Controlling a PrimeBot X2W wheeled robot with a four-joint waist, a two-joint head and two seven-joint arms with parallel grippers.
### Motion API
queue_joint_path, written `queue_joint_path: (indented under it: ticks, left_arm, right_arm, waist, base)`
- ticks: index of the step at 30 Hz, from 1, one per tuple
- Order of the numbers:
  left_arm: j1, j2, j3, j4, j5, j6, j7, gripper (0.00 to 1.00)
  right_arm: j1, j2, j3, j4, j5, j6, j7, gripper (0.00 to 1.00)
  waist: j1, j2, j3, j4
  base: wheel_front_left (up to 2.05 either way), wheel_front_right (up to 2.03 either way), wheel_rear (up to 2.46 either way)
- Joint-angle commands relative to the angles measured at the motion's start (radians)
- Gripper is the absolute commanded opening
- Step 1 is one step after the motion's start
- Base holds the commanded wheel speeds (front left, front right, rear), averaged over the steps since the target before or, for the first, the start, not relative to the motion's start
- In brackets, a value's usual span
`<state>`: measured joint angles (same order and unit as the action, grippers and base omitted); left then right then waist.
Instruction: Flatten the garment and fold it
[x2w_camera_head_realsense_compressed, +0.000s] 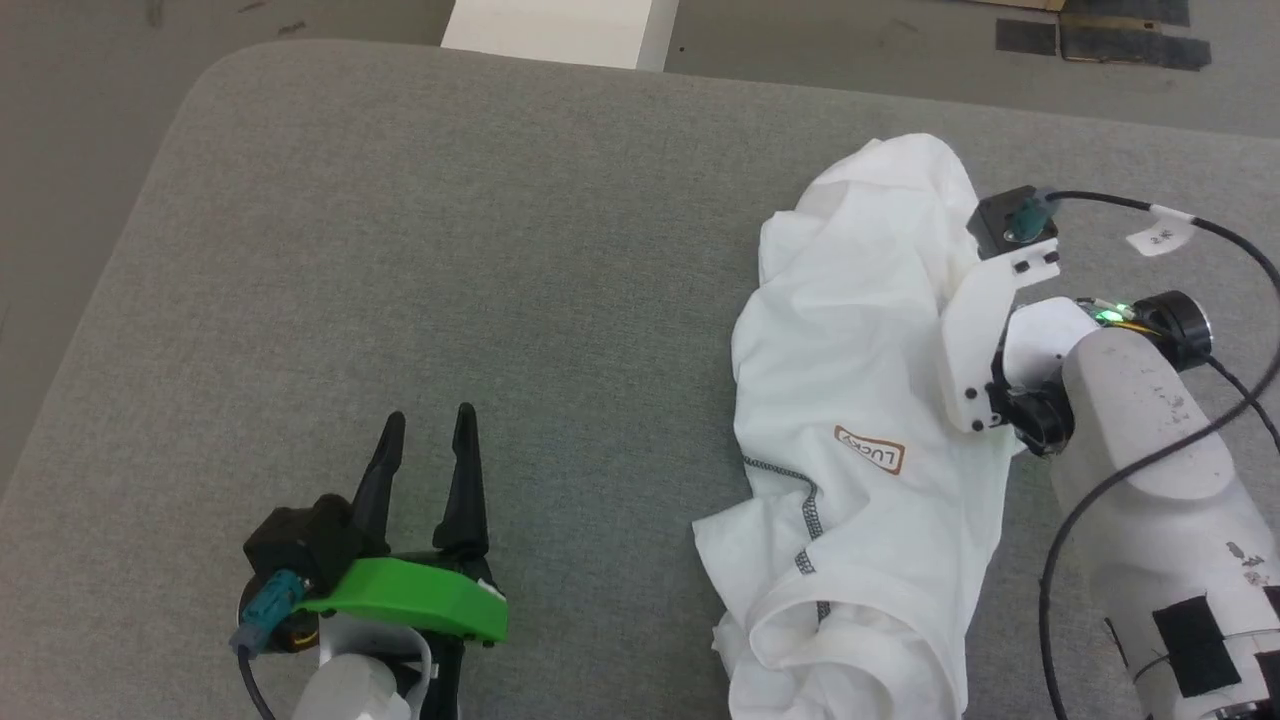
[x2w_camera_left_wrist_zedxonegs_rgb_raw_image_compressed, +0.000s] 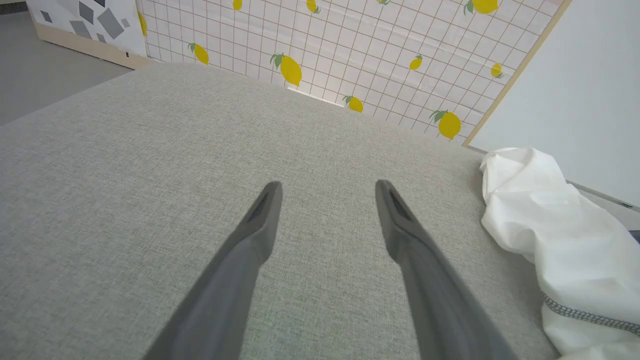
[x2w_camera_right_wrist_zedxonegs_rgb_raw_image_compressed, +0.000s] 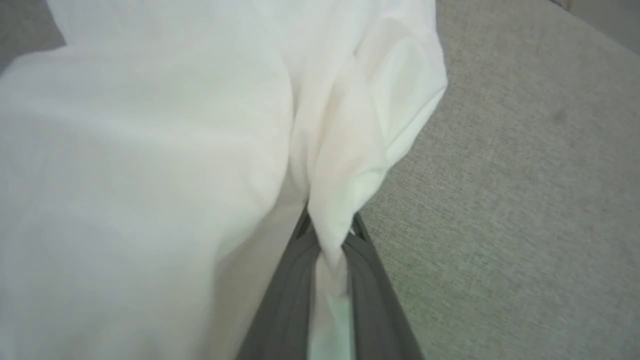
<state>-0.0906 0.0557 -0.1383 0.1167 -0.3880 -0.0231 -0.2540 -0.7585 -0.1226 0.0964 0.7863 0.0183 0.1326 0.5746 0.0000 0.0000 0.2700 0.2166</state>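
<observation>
Seemingly right gripper (x2w_camera_right_wrist_zedxonegs_rgb_raw_image_compressed: 331, 223) pinches the garment (x2w_camera_head_realsense_compressed: 850, 350); left gripper (x2w_camera_head_realsense_compressed: 429, 416) spread wide.

illumination: even, diffuse, bright; shadows soft and faint. right wrist view: garment (x2w_camera_right_wrist_zedxonegs_rgb_raw_image_compressed: 150, 150) overexposed and blurred at close range. left wrist view: wide-angle stretch toward edges.

The left gripper (x2w_camera_left_wrist_zedxonegs_rgb_raw_image_compressed: 328, 187) is seen with its two dark fingers spread wide over the grey cloth-covered table (x2w_camera_left_wrist_zedxonegs_rgb_raw_image_compressed: 125, 165). A crumpled white shirt (x2w_camera_left_wrist_zedxonegs_rgb_raw_image_compressed: 550, 235), edged with grey stitching (x2w_camera_left_wrist_zedxonegs_rgb_raw_image_compressed: 590, 315), is heaped at the right, apart from the fingers. A lemon-patterned wall (x2w_camera_left_wrist_zedxonegs_rgb_raw_image_compressed: 350, 45) is seen beyond.
</observation>
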Motion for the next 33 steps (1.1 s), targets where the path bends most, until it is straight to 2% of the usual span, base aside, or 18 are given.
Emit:
queue_joint_path:
  ticks: [1, 7, 12, 16, 19, 22, 25, 26, 27, 33]
  left_arm:
    - [-0.02, -0.005, 0.003, 0.002, 0.01, -0.007, -0.008, 1.0]
    - [0.003, -0.005, 0.021, 0.012, 0.009, -0.013, -0.008, 1.0]
    - [0.033, -0.005, 0.034, 0.018, 0.009, -0.014, -0.008, 1.0]
    - [0.056, -0.005, 0.039, 0.02, 0.004, -0.011, -0.008, 1.0]
    - [0.066, -0.005, 0.039, 0.027, -0.003, -0.013, -0.008, 1.0]
    - [0.072, -0.005, 0.035, 0.035, -0.01, -0.014, -0.008, 1.0]
    - [0.074, -0.005, 0.032, 0.043, -0.017, -0.011, -0.008, 1.0]
    - [0.074, -0.005, 0.032, 0.045, -0.018, -0.01, -0.008, 1.0]
    - [0.074, -0.005, 0.031, 0.049, -0.021, -0.01, -0.007, 1.0]
    - [0.045, -0.005, 0.021, 0.052, -0.058, -0.017, 0.034, 1.0]
  right_arm:
    - [0.012, -0.017, -0.008, -0.005, 0.022, -0.002, -0.028, 0.0]
    - [0.076, -0.091, -0.134, -0.146, 0.124, -0.002, -0.163, 0.0]
    - [0.265, -0.124, -0.296, -0.324, 0.144, -0.002, -0.168, 0.0]
    - [0.48, -0.078, -0.433, -0.488, 0.131, -0.002, -0.104, 0.0]
    - [0.635, -0.004, -0.493, -0.597, 0.137, -0.002, -0.038, 0.0]
    - [0.75, 0.048, -0.485, -0.665, 0.17, -0.002, 0.024, 0.0]
    - [0.802, 0.067, -0.467, -0.7, 0.213, -0.002, 0.013, 0.0]
    - [0.805, 0.069, -0.466, -0.707, 0.217, -0.002, -0.005, 0.08]
    - [0.804, 0.071, -0.471, -0.715, 0.221, -0.002, -0.032, 1.0]
    - [0.764, 0.072, -0.55, -0.738, 0.249, -0.002, -0.23, 1.0]
  waist:
    - [0.0, 0.0, -0.031, -0.03]
    - [0.0, 0.0, -0.109, -0.099]
    - [0.0, 0.0, -0.16, -0.157]
    - [0.0, 0.0, -0.188, -0.197]
    - [0.0, 0.0, -0.201, -0.22]
    - [0.0, 0.0, -0.205, -0.238]
    - [0.0, 0.0, -0.21, -0.254]
    - [0.0, 0.0, -0.211, -0.258]
    - [0.0, 0.0, -0.212, -0.261]
    - [0.0, 0.0, -0.218, -0.274]
  base:
    - [0.0, 0.0, 0.0]
    - [0.0, 0.0, 0.0]
    - [0.0, 0.0, 0.0]
    - [0.0, 0.0, 0.0]
    - [0.0, 0.0, 0.0]
    - [0.0, 0.0, 0.0]
    - [0.0, 0.0, 0.0]
    - [0.0, 0.0, 0.0]
    - [0.0, 0.0, 0.0]
    - [0.0, 0.0, 0.0]
